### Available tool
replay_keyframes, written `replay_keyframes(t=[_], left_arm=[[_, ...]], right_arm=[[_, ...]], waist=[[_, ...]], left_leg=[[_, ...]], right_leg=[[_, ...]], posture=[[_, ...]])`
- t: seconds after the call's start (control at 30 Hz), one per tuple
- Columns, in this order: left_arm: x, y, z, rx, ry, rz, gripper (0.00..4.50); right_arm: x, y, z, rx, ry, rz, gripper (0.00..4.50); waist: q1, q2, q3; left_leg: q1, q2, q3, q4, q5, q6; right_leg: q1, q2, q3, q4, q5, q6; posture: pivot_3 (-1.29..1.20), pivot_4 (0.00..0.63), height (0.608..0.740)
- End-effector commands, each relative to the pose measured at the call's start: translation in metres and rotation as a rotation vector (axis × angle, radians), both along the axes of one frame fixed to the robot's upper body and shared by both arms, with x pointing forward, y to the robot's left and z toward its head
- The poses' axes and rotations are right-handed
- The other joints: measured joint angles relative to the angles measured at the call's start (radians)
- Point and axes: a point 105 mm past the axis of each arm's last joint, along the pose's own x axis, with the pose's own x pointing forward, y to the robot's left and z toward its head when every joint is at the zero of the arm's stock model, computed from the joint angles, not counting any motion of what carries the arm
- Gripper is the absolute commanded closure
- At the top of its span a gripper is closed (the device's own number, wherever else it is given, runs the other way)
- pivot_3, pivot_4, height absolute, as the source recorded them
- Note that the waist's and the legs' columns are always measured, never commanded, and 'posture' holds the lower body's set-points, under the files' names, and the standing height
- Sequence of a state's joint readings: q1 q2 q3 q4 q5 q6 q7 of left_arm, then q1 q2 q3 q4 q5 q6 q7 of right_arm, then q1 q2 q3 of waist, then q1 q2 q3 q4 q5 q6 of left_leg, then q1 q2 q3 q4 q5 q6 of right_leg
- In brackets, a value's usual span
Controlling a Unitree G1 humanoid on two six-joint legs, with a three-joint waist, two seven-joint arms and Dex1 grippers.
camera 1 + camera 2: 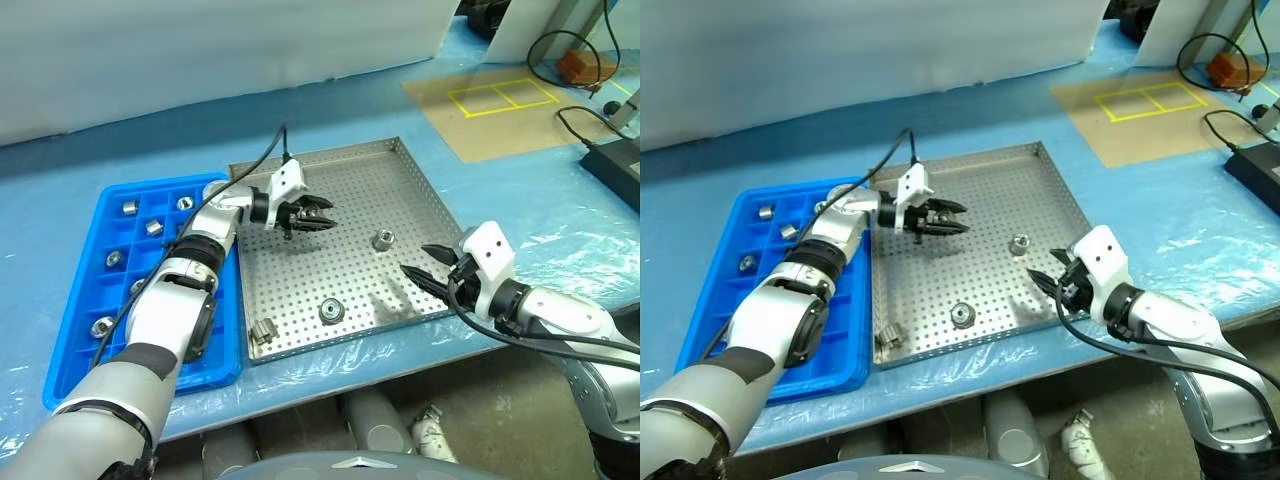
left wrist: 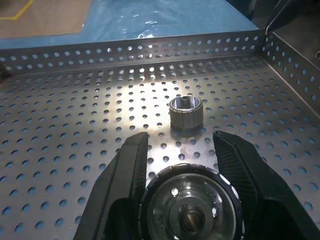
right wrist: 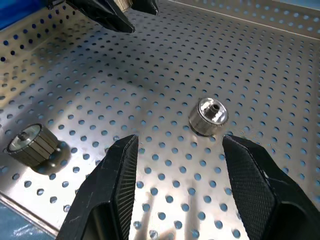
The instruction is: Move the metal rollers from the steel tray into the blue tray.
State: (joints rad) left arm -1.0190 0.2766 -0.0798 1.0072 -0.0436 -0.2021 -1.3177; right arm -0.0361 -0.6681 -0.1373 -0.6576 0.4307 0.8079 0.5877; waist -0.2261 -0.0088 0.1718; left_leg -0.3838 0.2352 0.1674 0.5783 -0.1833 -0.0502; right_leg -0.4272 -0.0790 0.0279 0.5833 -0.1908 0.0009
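Steel tray (image 1: 400,190), perforated, lies on the blue-covered bench (image 1: 100,170) with the blue tray (image 1: 80,330) touching its left rim. In the eye views the left gripper (image 1: 312,216) hangs over the steel tray's middle, jaws clamped on a roller (image 2: 190,207). Three more rollers lie loose there: one (image 1: 383,240) mid-tray, one (image 1: 331,310) nearer the front, one (image 1: 263,332) at the front-left corner. Several sit in the blue tray's compartments, such as one (image 1: 102,326). The right gripper (image 1: 425,262) hovers at the tray's right front edge, jaws apart and empty.

Left wrist view: the held roller fills the space between the jaws, a loose one beyond.

Right wrist view: the spread jaws frame the mid-tray roller (image 3: 208,116).
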Motion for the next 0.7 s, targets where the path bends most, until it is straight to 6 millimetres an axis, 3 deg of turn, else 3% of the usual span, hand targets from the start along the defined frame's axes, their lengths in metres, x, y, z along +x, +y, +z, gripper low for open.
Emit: replay_keyframes(t=[0.03, 0.17, 0.3, 0.4, 0.53, 0.7], left_arm=[[0.001, 0.026, 0.027, -0.003, -0.103, 0.021, 2.75], [-0.008, 0.056, 0.047, -0.029, -0.092, 0.090, 2.75], [-0.025, 0.083, 0.052, -0.031, -0.091, 0.183, 2.75], [-0.040, 0.112, 0.048, -0.013, -0.089, 0.306, 2.75], [-0.054, 0.133, 0.039, 0.021, -0.079, 0.407, 2.75], [-0.091, 0.154, 0.023, 0.031, -0.005, 0.500, 2.75]], right_arm=[[0.009, 0.009, 0.006, -0.004, -0.033, 0.073, 1.77], [0.029, 0.025, 0.006, 0.005, -0.041, 0.177, 1.77], [0.050, 0.048, 0.008, 0.006, -0.060, 0.296, 1.77], [0.061, 0.069, 0.010, 0.008, -0.070, 0.406, 1.77], [0.070, 0.083, 0.010, 0.006, -0.075, 0.483, 1.77], [0.077, 0.100, 0.008, 0.014, -0.074, 0.566, 1.77]], waist=[[0.006, 0.000, 0.000], [0.039, 0.000, 0.001], [0.098, 0.001, 0.001], [0.151, 0.002, 0.001], [0.233, 0.002, 0.001], [0.292, 0.000, 0.002]], left_leg=[[0.000, 0.000, 0.000, 0.000, 0.000, 0.000], [0.003, 0.002, 0.000, -0.001, 0.001, -0.002], [0.006, 0.004, 0.000, -0.002, 0.003, -0.004], [0.007, 0.006, 0.000, -0.004, 0.004, -0.007], [0.006, 0.007, 0.001, -0.008, 0.006, -0.011], [0.005, 0.006, 0.002, -0.008, 0.007, -0.013]], right_leg=[[0.000, 0.000, 0.000, 0.001, 0.000, 0.000], [0.000, 0.001, -0.001, 0.005, 0.000, 0.000], [0.000, 0.001, -0.001, 0.007, 0.000, -0.001], [-0.001, 0.001, -0.002, 0.009, 0.000, -0.002], [-0.006, 0.003, -0.002, 0.014, -0.002, -0.005], [-0.011, 0.002, -0.002, 0.023, -0.005, -0.009]], posture=[[-0.47, 0.150, 0.740], [-0.34, 0.150, 0.740], [-0.18, 0.150, 0.740], [-0.10, 0.150, 0.740], [0.01, 0.150, 0.740], [0.09, 0.150, 0.740]])
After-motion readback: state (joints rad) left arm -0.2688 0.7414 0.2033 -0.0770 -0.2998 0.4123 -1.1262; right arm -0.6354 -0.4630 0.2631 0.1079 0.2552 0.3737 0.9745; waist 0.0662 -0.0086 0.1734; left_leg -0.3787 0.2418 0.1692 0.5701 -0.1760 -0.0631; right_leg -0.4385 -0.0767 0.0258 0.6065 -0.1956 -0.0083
